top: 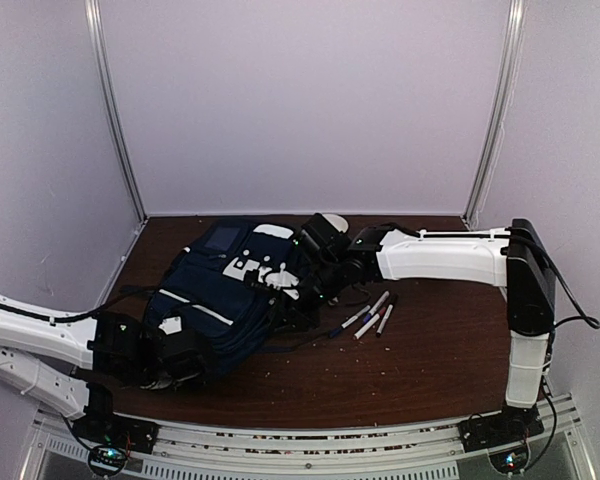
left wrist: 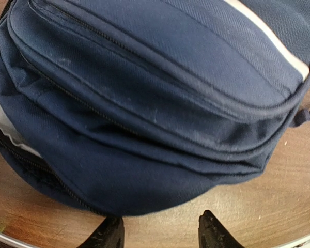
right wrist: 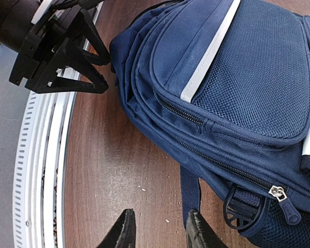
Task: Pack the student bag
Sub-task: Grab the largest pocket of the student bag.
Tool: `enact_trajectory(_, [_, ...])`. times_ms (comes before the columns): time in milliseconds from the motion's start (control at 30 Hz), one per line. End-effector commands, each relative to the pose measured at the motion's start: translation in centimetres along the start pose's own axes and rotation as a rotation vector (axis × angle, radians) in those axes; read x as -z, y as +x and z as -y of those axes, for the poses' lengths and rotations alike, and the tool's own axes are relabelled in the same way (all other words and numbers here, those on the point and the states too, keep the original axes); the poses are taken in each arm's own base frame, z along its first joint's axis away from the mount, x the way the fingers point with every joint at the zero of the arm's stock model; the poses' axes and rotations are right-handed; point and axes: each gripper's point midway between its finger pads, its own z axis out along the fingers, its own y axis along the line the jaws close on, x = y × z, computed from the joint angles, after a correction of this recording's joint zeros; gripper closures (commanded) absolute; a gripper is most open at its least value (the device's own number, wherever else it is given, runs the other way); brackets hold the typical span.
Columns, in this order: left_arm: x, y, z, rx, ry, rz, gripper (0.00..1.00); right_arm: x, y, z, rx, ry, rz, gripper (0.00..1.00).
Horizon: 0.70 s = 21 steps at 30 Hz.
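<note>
The student bag is a navy-blue backpack with white stripe trim, lying flat on the brown table left of centre. My left gripper is at the bag's near bottom edge. In the left wrist view the bag fills the frame, and the left gripper is open and empty, just short of the fabric. A strip of light lining shows at the left. My right gripper hovers at the bag's right side. In the right wrist view it is open and empty over the table, beside a dark strap of the bag.
Several markers lie on the table to the right of the bag. A white perforated rail runs along the table's near edge. The left gripper's black fingers show in the right wrist view. Enclosure walls stand behind and at both sides.
</note>
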Motion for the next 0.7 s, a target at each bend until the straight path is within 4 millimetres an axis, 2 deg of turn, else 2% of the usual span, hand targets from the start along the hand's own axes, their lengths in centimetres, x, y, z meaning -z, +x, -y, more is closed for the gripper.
enact_trajectory(0, [-0.5, -1.1, 0.2, 0.045, 0.016, 0.044, 0.50, 0.3, -0.5, -0.1, 0.018, -0.001, 0.025, 0.66])
enact_trajectory(133, [-1.5, -0.8, 0.5, 0.037, 0.008, 0.019, 0.53, 0.4, -0.9, -0.2, 0.018, -0.008, 0.037, 0.66])
enact_trajectory(400, [-2.1, -0.5, -0.2, 0.026, -0.057, -0.005, 0.70, 0.4, -0.7, -0.4, 0.024, -0.017, 0.037, 0.66])
enact_trajectory(533, [-1.8, -0.6, -0.6, 0.035, -0.050, 0.000, 0.87, 0.1, -0.7, -0.8, 0.033, -0.036, 0.043, 0.66])
enact_trajectory(667, [-1.0, -1.1, -1.0, 0.035, -0.023, 0.013, 1.00, -0.5, -0.7, -1.0, 0.088, -0.040, 0.047, 0.65])
